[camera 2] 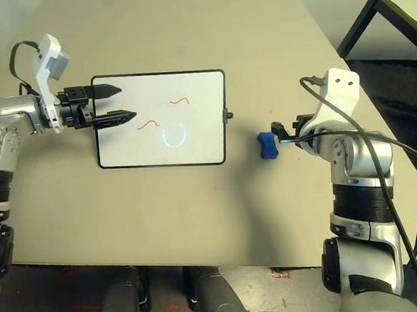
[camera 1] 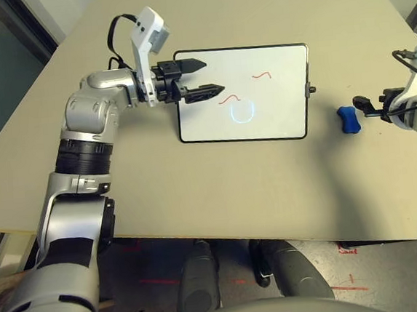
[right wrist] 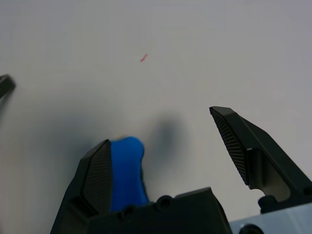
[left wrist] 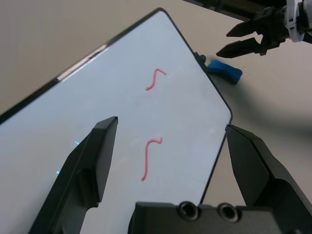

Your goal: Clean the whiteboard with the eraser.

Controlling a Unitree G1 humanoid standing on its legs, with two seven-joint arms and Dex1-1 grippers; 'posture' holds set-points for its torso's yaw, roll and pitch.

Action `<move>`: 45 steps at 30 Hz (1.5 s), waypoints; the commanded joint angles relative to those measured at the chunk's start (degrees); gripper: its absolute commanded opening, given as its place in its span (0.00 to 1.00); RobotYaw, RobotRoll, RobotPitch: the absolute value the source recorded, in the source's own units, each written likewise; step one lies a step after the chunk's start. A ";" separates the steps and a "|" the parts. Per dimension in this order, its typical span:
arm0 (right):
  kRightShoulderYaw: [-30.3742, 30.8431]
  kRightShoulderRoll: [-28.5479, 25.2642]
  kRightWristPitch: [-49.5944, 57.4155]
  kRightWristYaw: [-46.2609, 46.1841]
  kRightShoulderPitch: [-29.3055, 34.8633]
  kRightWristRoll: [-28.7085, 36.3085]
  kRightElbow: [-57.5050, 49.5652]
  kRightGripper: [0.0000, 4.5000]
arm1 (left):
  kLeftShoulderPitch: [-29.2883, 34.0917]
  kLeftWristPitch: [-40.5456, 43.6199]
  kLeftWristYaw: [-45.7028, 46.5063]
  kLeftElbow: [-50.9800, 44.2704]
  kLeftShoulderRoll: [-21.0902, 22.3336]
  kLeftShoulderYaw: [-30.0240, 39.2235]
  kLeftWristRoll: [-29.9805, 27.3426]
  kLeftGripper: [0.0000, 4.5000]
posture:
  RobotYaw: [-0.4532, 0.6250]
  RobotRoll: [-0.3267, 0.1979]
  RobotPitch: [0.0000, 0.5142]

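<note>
The whiteboard (camera 2: 161,121) lies flat near the middle of the table (camera 2: 199,215), a bit toward the far edge. It has two small red squiggles (camera 2: 179,100) and a faint round shine on it. A small black knob (camera 2: 228,115) sticks out of its right short side. The knob on the other short side is hidden behind the left gripper.

The left gripper (camera 1: 200,78) hangs over the left end of the whiteboard, pointing across it. Its two black fingers (left wrist: 92,161) are spread apart with nothing between them. The tips do not touch the board.

The eraser (camera 2: 267,145) is a little blue block on the table, just past the right short side of the whiteboard, not touching it. The right gripper (camera 2: 285,132) is right beside the eraser, on the side away from the board. Its fingers (right wrist: 243,146) stand wide apart. In the right wrist view the eraser sits behind one finger, so part of it is hidden and blurry. The fingers are not squeezing it. I cannot tell if that finger touches it
</note>
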 commanded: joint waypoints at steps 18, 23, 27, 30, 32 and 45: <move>-0.24 6.17 1.01 -1.25 3.60 -1.30 -1.49 0.99 | -3.13 -0.63 -1.58 1.60 -3.75 -1.50 2.36 1.00 | 0.31 0.62 0.22; -0.01 6.64 -1.95 -1.50 3.18 -1.79 1.85 0.91 | -3.06 -0.49 -1.40 1.44 -4.04 -1.17 2.53 1.00 | 0.31 0.62 0.21; 0.37 7.12 -4.01 -1.62 2.74 -2.28 4.20 0.64 | -2.82 -0.21 -1.18 1.13 -3.93 -0.93 2.43 1.00 | 0.32 0.62 0.22; 0.71 7.36 -5.31 -1.58 2.45 -2.57 5.22 0.41 | -2.74 0.02 -1.03 0.93 -3.82 -0.77 2.31 1.00 | 0.32 0.62 0.22; 1.19 7.36 -5.83 -1.37 2.30 -2.70 5.88 0.26 | -2.67 0.26 -0.93 0.77 -3.75 -0.67 2.23 1.00 | 0.33 0.62 0.22; 2.00 6.19 -6.23 -0.66 -1.48 -3.34 7.18 0.00 | -1.65 1.81 -0.23 -1.05 -3.31 -0.26 1.77 1.00 | 0.33 0.62 0.26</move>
